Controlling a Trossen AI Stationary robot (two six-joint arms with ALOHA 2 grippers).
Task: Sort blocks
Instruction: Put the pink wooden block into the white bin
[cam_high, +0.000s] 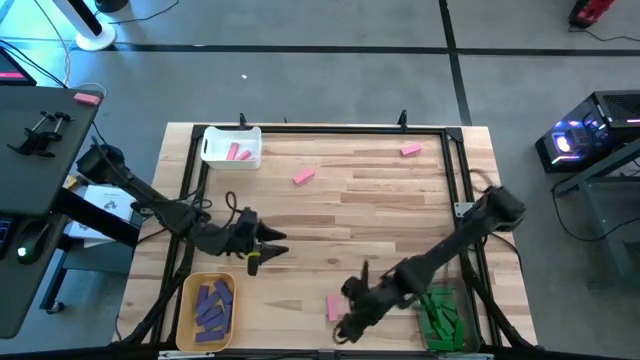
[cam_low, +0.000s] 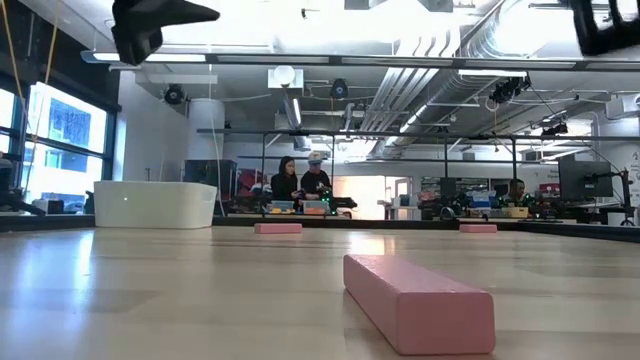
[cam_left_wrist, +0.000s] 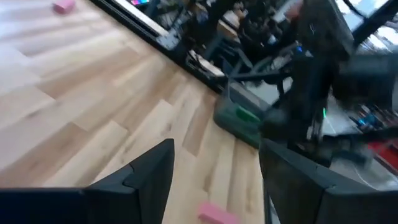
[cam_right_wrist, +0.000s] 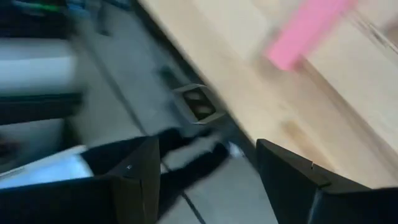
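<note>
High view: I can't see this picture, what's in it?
Two dark robot arms reach over a wooden table, the left gripper and right gripper both open and empty. Three pink blocks lie loose; purple ones fill a yellow bin, green ones a clear bin.

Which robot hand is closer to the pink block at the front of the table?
Right. The right end effector sits just beside that pink block, fingers open and empty. The left end effector is farther off, above bare table just beyond the yellow bin.

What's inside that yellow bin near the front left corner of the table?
The yellow bin holds a pile of purple blocks, several overlapping. Whatever lies underneath them is covered, so an exact count isn't possible. No pink or green blocks show in it.
</note>
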